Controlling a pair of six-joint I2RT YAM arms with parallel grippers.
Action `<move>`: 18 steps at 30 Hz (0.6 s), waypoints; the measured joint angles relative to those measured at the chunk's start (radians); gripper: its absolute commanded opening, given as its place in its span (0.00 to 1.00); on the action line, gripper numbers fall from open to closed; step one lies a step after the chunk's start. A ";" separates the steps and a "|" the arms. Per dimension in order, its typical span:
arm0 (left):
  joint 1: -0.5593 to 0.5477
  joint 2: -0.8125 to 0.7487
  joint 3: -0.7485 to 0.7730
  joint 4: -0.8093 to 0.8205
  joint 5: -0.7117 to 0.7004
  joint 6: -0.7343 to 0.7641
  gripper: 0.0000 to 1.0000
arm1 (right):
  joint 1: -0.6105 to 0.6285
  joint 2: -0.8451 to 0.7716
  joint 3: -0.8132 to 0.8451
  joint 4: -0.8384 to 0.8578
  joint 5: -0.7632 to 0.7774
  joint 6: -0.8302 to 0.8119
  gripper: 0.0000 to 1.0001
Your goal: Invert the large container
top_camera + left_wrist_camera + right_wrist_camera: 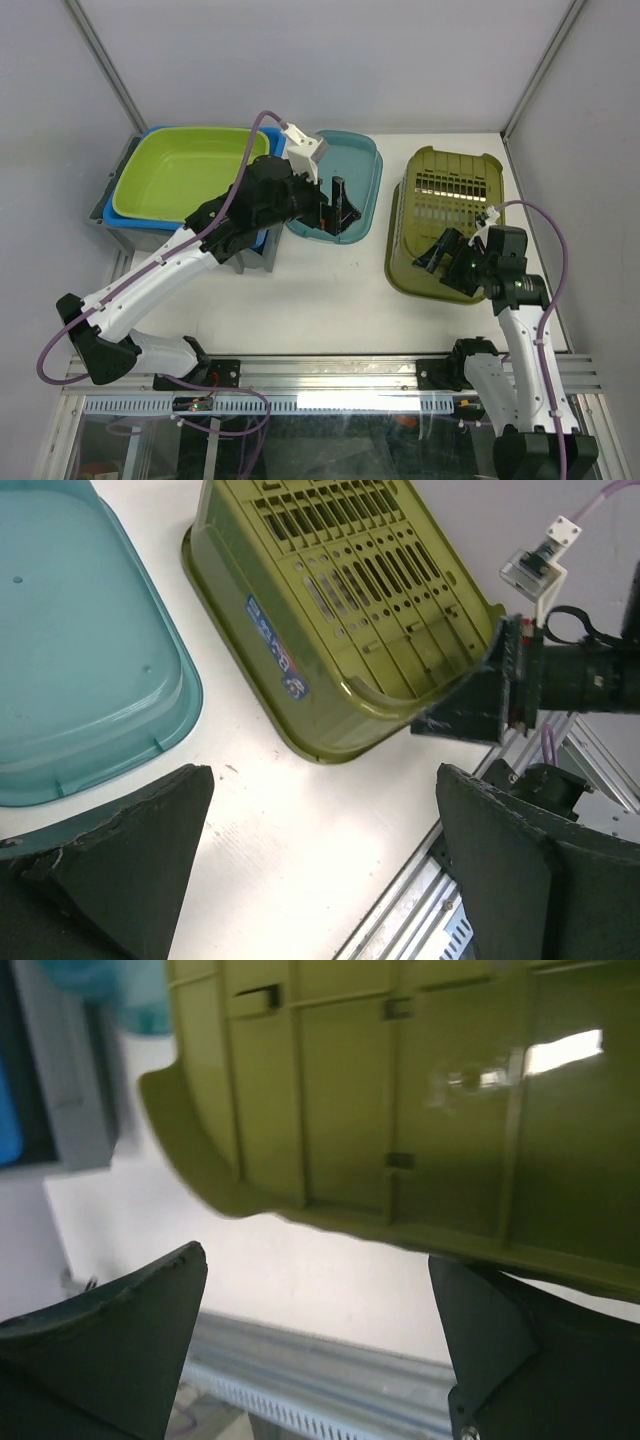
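**Olive basket lying base-up at 3 o'clock on the table**

The large olive-green slotted plastic basket is seen at 3 o'clock on the white table, with its slotted base turned upward. In the left wrist view the basket is shown with one long rim resting on the table and a blue-and-white label on its side wall. The end nearest the right arm appears slightly raised. In the right wrist view the ribbed olive wall fills the upper part, and bare table is seen below its rim.

The right gripper is placed at the basket's 6 o'clock edge. Its fingers are spread wide and nothing is clamped between them. From the left wrist camera, one dark finger of this gripper is seen against the basket's rim corner.

The left gripper is held at 12 o'clock of the table centre, with its fingers likewise apart and nothing held.

A teal plastic tub lies under it, just beside the basket at the basket's 9 o'clock. At 10 o'clock, a lime-green plastic tub is nested in a blue tub, and both are set on a grey box.
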 measured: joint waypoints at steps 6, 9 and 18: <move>0.000 -0.002 -0.025 0.000 0.000 0.000 0.99 | 0.007 0.120 -0.014 0.188 0.267 0.069 0.99; 0.000 -0.005 -0.043 -0.008 0.000 0.000 0.99 | 0.007 0.199 -0.009 0.275 0.373 0.082 0.99; 0.000 -0.027 -0.060 -0.040 0.000 0.001 0.99 | 0.007 0.174 0.048 0.325 0.356 0.081 0.99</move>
